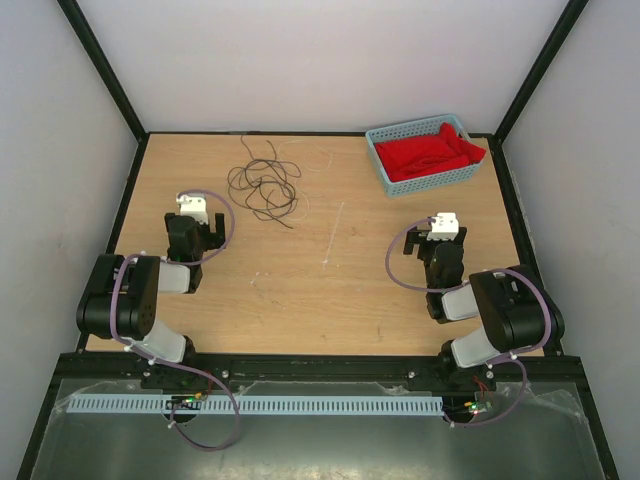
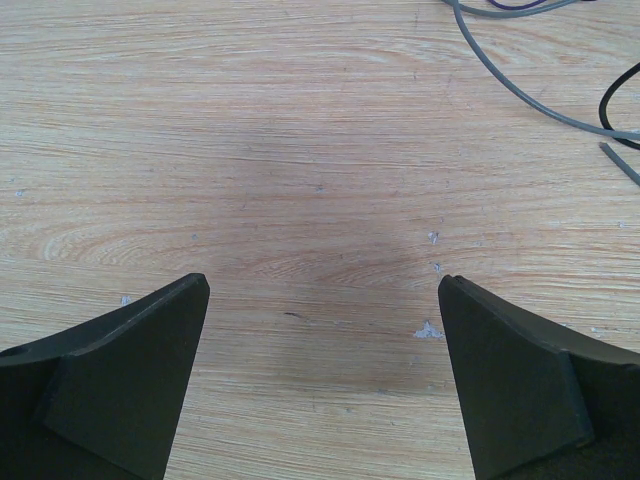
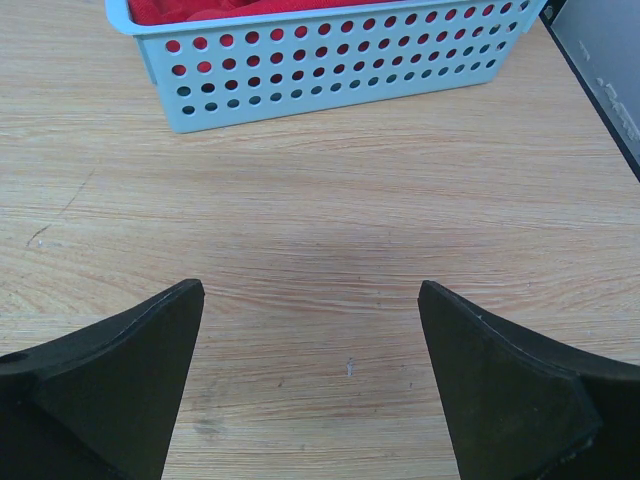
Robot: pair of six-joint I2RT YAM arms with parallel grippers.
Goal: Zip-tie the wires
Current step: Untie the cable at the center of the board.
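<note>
Far-left on the table (image 1: 300, 300): wires (image 1: 263, 187) in a loose flat tangle, just ahead and to the right of the left gripper (image 2: 323, 290). Zip tie (image 1: 333, 232) is a faint pale strip mid-table, between the two arms, running roughly front to back, near the wires but apart from them. Left gripper: jaws spread wide, holding nothing, bare wood under them. Right gripper (image 3: 311, 290): same, jaws wide, empty, facing the basket (image 3: 330, 70). Basket sits at the far-right corner with a red cloth (image 1: 432, 153) inside. Both arms are folded low near their bases, well apart from each other.
</note>
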